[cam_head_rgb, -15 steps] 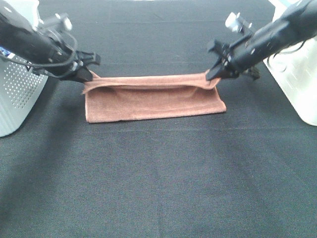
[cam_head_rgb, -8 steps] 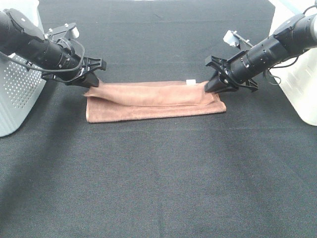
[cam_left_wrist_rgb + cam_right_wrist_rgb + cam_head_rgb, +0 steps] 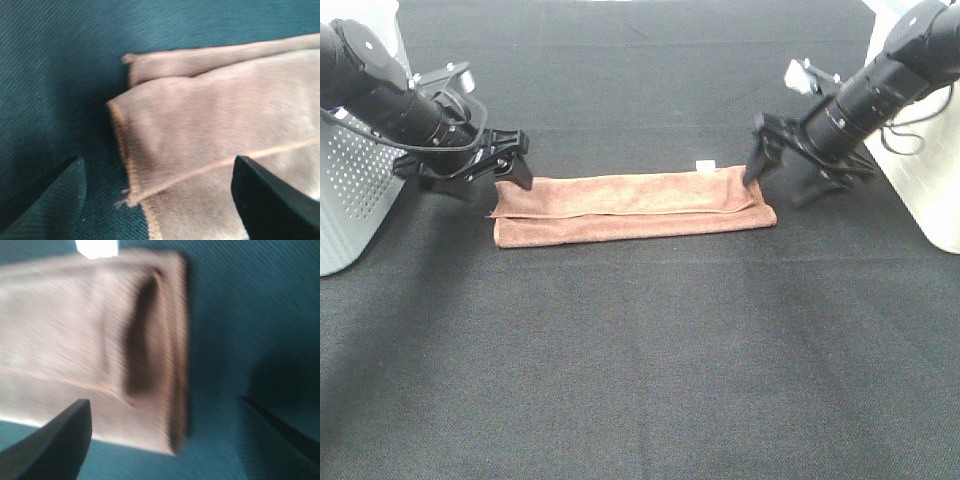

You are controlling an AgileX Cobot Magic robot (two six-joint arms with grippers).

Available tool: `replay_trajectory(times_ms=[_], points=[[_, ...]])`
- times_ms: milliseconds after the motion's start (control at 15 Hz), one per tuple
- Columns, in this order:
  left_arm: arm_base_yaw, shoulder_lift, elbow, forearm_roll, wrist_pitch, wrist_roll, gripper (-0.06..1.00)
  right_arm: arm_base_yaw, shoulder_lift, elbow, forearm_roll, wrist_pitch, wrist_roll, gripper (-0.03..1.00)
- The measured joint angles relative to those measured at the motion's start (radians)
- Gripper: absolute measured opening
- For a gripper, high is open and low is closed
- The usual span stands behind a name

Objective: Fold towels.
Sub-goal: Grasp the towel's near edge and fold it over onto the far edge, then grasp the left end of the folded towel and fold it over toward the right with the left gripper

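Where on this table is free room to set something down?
The wide black tabletop nearer the camera than the folded towel is bare, from the left white bin to the right white bin. The strip behind the towel is bare too. Both towel ends are crowded: the left claw and the right claw hang open there.

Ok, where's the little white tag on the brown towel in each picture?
High camera: the white tag sticks out from the far edge of the towel, near its right end.
Left wrist camera: not in it; only the towel's other end shows.
Right wrist camera: the tag is a bright blur on the towel's edge, near its end.
Shared landmark: the brown towel itself, in all three.
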Motion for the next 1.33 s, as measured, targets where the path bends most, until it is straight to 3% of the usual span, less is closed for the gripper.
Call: replay_trajectory(times_ms=[200,533,667,800,867,933,1000,1133,1200,1333], points=[[0.001,0.028,-0.002,-0.027,-0.002,-0.017,0.76,0.0,0.0,0.0,-0.008,0.003,0.008,0.73],[0.001,0.085,-0.024,-0.16,-0.018,-0.016,0.71,0.0,0.0,0.0,-0.009,0.003,0.008,0.73],[-0.002,0.111,-0.054,-0.205,-0.005,0.01,0.61,0.0,0.0,0.0,-0.009,0.003,0.008,0.73],[-0.008,0.137,-0.096,-0.208,0.046,0.014,0.26,0.0,0.0,0.0,-0.009,0.003,0.008,0.73],[-0.012,0.143,-0.12,-0.195,0.082,0.014,0.09,0.0,0.0,0.0,-0.009,0.003,0.008,0.73],[-0.013,0.146,-0.154,-0.167,0.114,0.012,0.04,0.0,0.0,0.0,-0.009,0.003,0.008,0.73],[-0.013,0.146,-0.19,-0.139,0.152,-0.002,0.04,0.0,0.0,0.0,-0.009,0.003,0.008,0.73],[-0.014,0.116,-0.293,0.042,0.265,-0.121,0.04,0.0,0.0,0.0,-0.009,0.003,0.008,0.73],[-0.014,0.116,-0.293,0.042,0.265,-0.121,0.04,0.0,0.0,0.0,-0.009,0.003,0.008,0.73],[-0.015,0.079,-0.376,0.241,0.381,-0.251,0.04,0.0,0.0,0.0,-0.009,0.003,0.008,0.73]])
